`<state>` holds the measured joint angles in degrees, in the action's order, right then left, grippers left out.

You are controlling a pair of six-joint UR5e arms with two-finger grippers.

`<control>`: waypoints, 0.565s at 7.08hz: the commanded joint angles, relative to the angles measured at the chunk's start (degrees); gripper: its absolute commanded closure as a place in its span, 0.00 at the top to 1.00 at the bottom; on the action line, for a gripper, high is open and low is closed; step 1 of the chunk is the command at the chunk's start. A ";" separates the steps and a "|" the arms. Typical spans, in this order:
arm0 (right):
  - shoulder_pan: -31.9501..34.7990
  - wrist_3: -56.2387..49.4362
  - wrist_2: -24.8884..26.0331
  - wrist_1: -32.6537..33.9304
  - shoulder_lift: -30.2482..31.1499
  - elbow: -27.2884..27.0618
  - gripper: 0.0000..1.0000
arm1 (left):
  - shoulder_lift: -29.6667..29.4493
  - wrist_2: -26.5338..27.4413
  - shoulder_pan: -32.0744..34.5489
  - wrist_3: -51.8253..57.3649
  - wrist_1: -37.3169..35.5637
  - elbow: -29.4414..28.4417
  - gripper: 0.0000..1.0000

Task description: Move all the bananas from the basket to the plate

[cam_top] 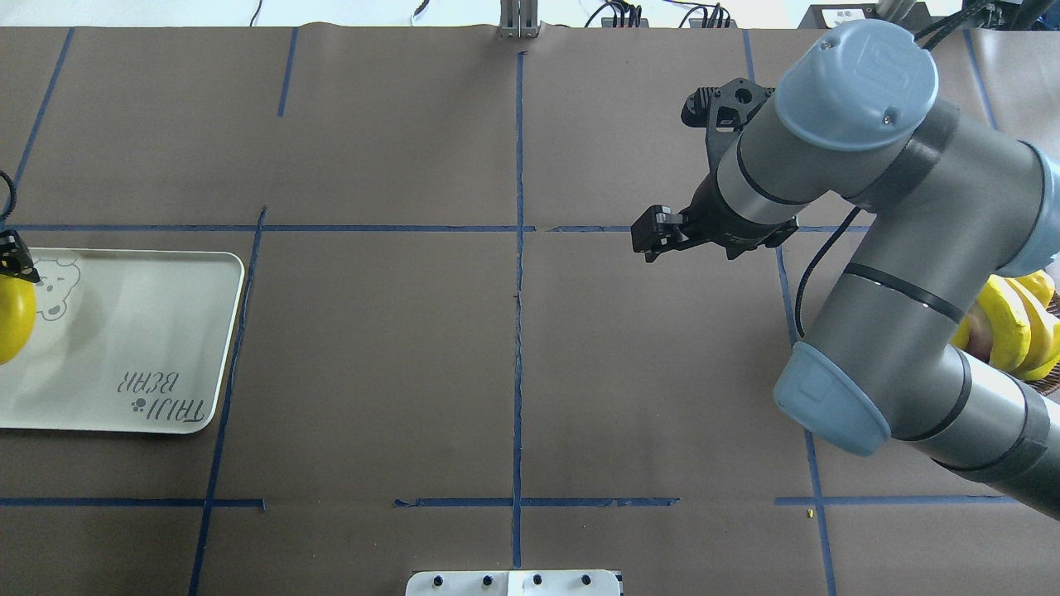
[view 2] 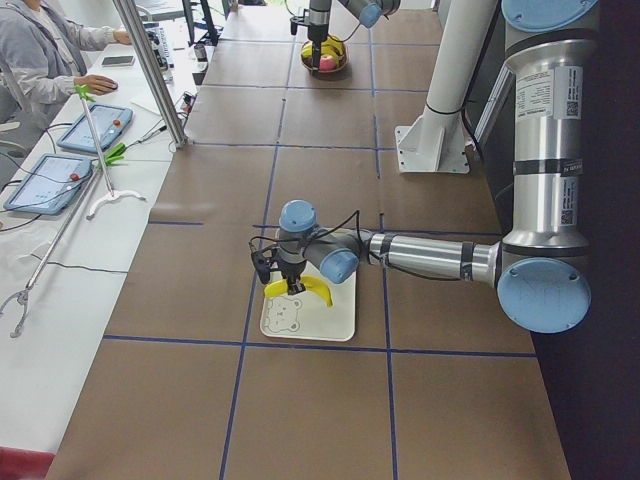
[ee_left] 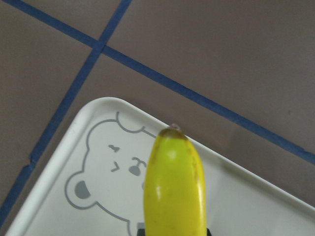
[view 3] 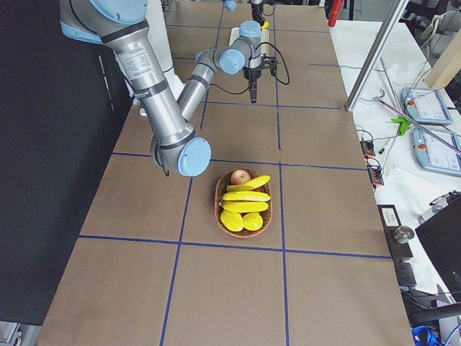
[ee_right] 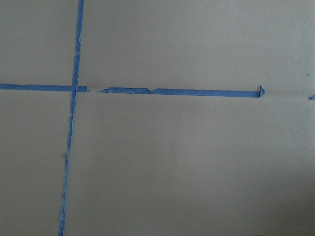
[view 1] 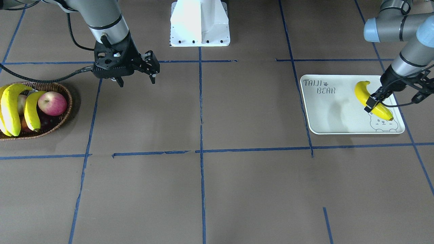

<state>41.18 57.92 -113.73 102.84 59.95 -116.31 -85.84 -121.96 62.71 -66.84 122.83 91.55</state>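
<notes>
Yellow banana (view 1: 362, 92) is clamped mid-length in your left hand (view 1: 370, 103), over the plate (view 1: 332, 113) at the table's left end. Its long axis lies diagonal, dark tip toward the bear drawing (view 1: 383, 124). Your right hand (view 1: 136, 80) hangs spread and empty. Three bananas (view 1: 12, 108) lie in the basket (view 1: 65, 92) at the right end.

Four bananas (view 3: 245, 195): one banana (view 1: 361, 93) at the single plate (view 1: 339, 115), three in the single basket (view 1: 70, 101), beside two stubby yellow fruits (view 3: 232, 220) and one clearly visible apple (view 1: 52, 103).

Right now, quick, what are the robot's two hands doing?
Left gripper: shut on a banana.
Right gripper: holding nothing; open.
</notes>
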 commanded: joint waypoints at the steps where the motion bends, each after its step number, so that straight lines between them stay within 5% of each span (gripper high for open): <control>1: 0.04 -0.09 0.00 0.08 0.26 -0.23 1.00 | -0.99 -0.21 0.22 1.27 1.69 -4.42 0.05; 2: 0.04 -0.09 0.00 0.08 0.26 -0.23 1.00 | -1.69 -0.21 0.13 1.18 5.19 -7.67 0.13; 4: -0.05 -0.09 0.00 0.00 0.26 -0.23 1.00 | -2.84 -0.29 0.13 2.40 7.42 -9.55 0.64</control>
<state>41.20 57.83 -113.73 102.87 60.20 -116.54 -88.11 -122.19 62.86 -65.27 128.88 83.03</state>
